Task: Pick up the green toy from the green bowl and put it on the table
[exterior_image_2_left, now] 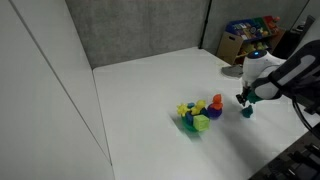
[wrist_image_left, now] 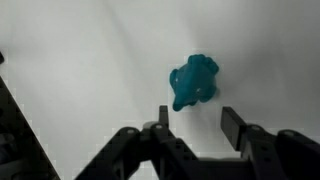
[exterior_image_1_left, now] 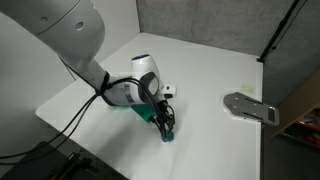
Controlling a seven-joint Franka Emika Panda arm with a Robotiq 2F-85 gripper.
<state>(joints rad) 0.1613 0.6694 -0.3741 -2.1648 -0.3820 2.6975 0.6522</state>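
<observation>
The green toy [wrist_image_left: 195,80] lies on the white table [wrist_image_left: 90,70], just beyond my fingertips in the wrist view. My gripper [wrist_image_left: 195,120] is open and empty, and its two fingers are apart from the toy. In both exterior views the gripper [exterior_image_1_left: 165,122] [exterior_image_2_left: 245,102] hangs low over the table with the toy [exterior_image_2_left: 247,112] under it. The green bowl [exterior_image_2_left: 189,123] stands apart from the gripper. It holds yellow toy pieces [exterior_image_2_left: 200,123], and an orange-and-purple toy [exterior_image_2_left: 215,106] sits beside them.
A grey flat metal plate [exterior_image_1_left: 250,106] lies near the table's edge. Shelves with colourful packages [exterior_image_2_left: 245,35] stand behind the table. A grey wall panel [exterior_image_2_left: 140,30] backs the table.
</observation>
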